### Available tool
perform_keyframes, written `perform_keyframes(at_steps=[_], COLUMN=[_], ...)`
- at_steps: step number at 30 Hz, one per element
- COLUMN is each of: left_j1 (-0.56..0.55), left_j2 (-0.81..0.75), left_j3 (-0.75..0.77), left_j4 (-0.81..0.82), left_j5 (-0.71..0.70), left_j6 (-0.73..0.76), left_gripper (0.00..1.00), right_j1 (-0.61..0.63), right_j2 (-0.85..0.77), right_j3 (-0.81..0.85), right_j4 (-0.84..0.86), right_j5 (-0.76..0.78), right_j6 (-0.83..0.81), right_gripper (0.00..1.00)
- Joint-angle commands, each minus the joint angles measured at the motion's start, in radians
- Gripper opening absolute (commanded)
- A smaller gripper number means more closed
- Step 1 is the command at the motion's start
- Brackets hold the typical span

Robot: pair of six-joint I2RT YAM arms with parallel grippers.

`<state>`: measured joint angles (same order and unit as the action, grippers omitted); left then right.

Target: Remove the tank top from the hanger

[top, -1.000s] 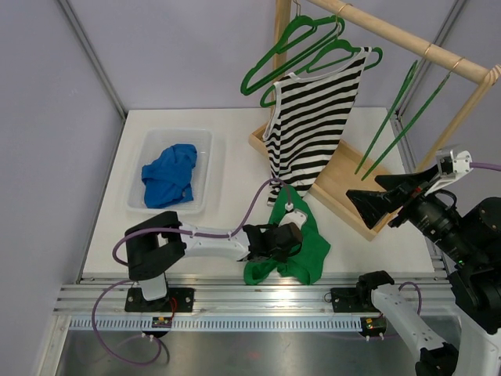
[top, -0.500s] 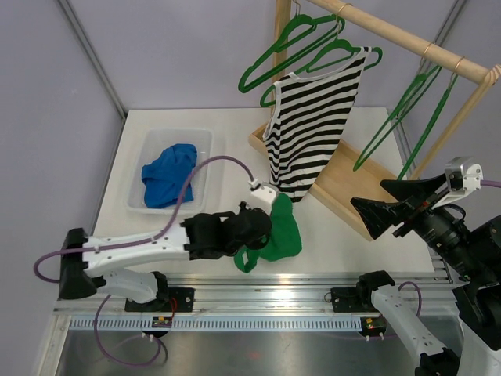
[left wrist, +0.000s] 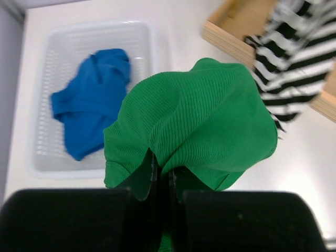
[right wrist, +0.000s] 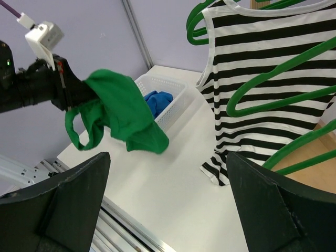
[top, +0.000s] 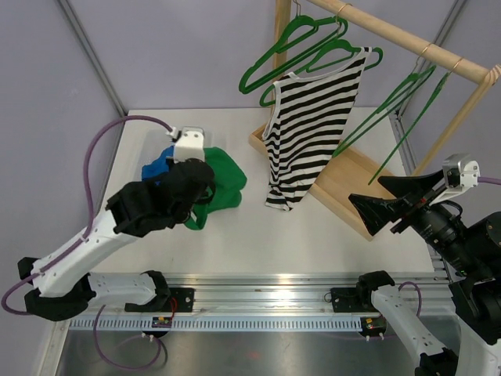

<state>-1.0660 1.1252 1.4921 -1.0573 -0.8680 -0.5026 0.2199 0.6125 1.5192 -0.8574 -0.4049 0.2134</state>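
Left gripper [left wrist: 163, 176] is clenched tight on a green tank top [left wrist: 199, 121]. The two black fingers are pinched together with a fold of the fabric squeezed between them. The cloth is a fine ribbed knit, and it bunches up into a rounded, puffy lump past the fingertips. From the right wrist view you can see one strap loop dangling underneath. The top is up off the white table [top: 258, 235], hanging in the air at the left side, right by the basket [left wrist: 94, 31].

The basket is a shallow white plastic rectangle with a gridded, perforated bottom and walls. There's a crumpled blue garment [left wrist: 89, 100] inside, soft-looking and folded over itself.

The other tank top [top: 313, 117], with black and white horizontal stripes, hangs on a thin green hanger [top: 344, 48] on the wooden rail [top: 407, 43]. It hangs flat and a bit slanted, with the hem down near the edge of the wooden tray base [top: 344, 184]. A bare green hanger [top: 290, 43] sits next to it on the rail. More green hangers [top: 391, 110] further right are swung out at an angle.

Right gripper [right wrist: 167, 173] is spread wide with nothing in it. Its matte black, wedge-shaped fingers sit well apart, off to the right side of the table and aimed toward the rack.
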Motion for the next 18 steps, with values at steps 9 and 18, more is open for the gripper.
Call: perform_keyframes(at_steps=[9,18], left_j1=[0.642,0.943], left_j2=[0.062,0.263], left_j3=[0.201,0.142], left_j4=[0.148,0.224], left_j5=[0.344,0.651], left_j6=[0.236,0.194], left_gripper=[0.0,0.09], right_j1=[-0.001,0.001], right_j2=[0.01,0.115], right_j3=[-0.019,0.022], right_j4=[0.08,0.127], right_j5=[-0.018,0.026], right_j6=[0.023,0.118], right_gripper=[0.99,0.99])
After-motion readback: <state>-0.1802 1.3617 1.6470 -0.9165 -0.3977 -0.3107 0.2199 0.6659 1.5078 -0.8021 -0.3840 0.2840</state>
